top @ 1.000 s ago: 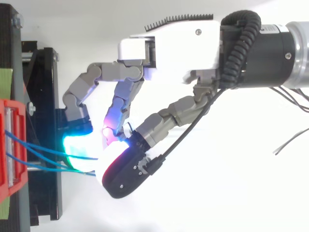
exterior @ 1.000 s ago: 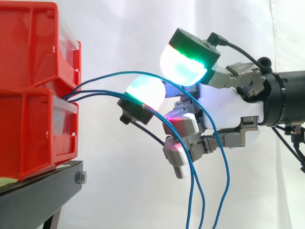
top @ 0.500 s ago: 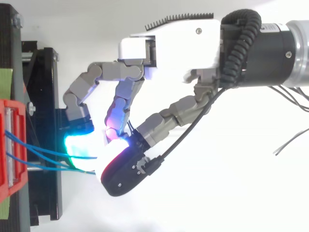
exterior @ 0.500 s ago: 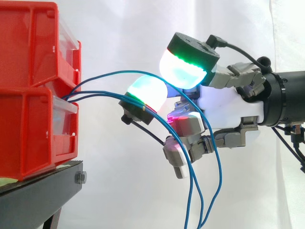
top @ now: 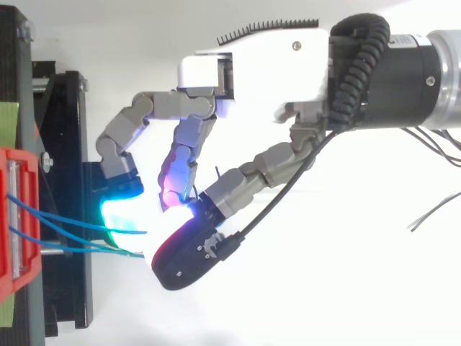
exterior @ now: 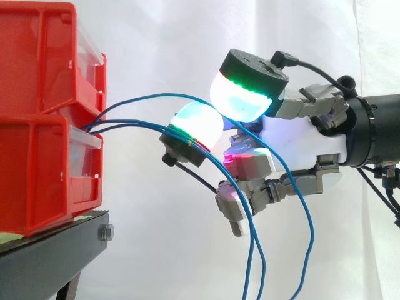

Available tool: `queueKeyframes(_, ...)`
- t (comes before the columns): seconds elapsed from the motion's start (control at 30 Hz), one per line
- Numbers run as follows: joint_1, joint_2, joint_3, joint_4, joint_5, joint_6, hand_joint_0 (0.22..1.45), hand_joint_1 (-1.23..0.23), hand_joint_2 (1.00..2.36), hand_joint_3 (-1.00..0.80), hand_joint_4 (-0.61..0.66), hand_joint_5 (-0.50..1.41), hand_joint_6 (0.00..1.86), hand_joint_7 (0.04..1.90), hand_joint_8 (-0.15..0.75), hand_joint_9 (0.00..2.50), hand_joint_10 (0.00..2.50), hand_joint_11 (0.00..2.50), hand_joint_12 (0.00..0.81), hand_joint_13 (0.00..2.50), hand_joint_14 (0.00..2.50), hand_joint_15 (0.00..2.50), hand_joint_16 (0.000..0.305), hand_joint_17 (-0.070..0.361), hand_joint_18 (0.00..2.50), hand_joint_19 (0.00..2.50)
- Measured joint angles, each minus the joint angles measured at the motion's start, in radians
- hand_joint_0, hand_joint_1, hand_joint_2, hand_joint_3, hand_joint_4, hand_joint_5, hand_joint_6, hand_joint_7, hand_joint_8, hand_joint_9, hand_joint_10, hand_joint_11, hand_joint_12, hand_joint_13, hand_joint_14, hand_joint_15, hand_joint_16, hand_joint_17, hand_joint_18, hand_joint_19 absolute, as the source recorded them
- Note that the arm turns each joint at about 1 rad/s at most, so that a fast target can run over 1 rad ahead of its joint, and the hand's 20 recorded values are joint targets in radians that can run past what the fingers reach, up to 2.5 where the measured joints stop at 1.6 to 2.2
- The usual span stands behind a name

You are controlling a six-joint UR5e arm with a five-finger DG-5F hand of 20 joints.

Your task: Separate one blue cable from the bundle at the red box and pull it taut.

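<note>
Two stacked red boxes (exterior: 44, 169) stand at the left on a black stand (exterior: 56, 250). Three blue cables leave the gap between the boxes. The top blue cable (exterior: 156, 95) arcs up and runs in between two glowing fingertips (exterior: 247, 100) of my hand (exterior: 300, 144), then hangs down past the palm at the right. The other two blue cables (exterior: 131, 123) pass in front of the lower glowing pad (exterior: 197, 125) and drop across the curled fingers. From above, the hand (top: 259, 65) is curled, its pads meeting over the cables (top: 65, 223) just right of the red box (top: 11, 216).
The black stand (top: 61, 144) ends short of the hand. A white curtain hangs behind. Below the hand the cable ends dangle in free air out of the bottom of the side view.
The two glowing pads have drawn slightly closer together. The hanging part of the top blue cable has swung to the right, away from the other two.
</note>
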Motion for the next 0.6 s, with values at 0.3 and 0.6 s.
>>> queueKeyframes(0.3, 0.006, 0.0, -0.01, -0.007, 0.004, 0.046, 0.62, -0.86, 1.02, -0.09, -0.25, -0.03, 0.9, 1.09, 0.208, 1.34, 0.03, 0.84, 0.289, 1.08, 0.02, 0.67, 0.041, 0.093, 0.88, 0.67)
queueKeyframes(0.6, 0.009, 0.0, -0.03, -0.006, 0.004, 0.093, 0.63, -0.89, 1.01, -0.05, -0.24, -0.01, 0.89, 1.09, 0.239, 1.33, 0.03, 0.72, 0.293, 1.08, 0.02, 0.62, 0.044, 0.099, 0.91, 0.63)
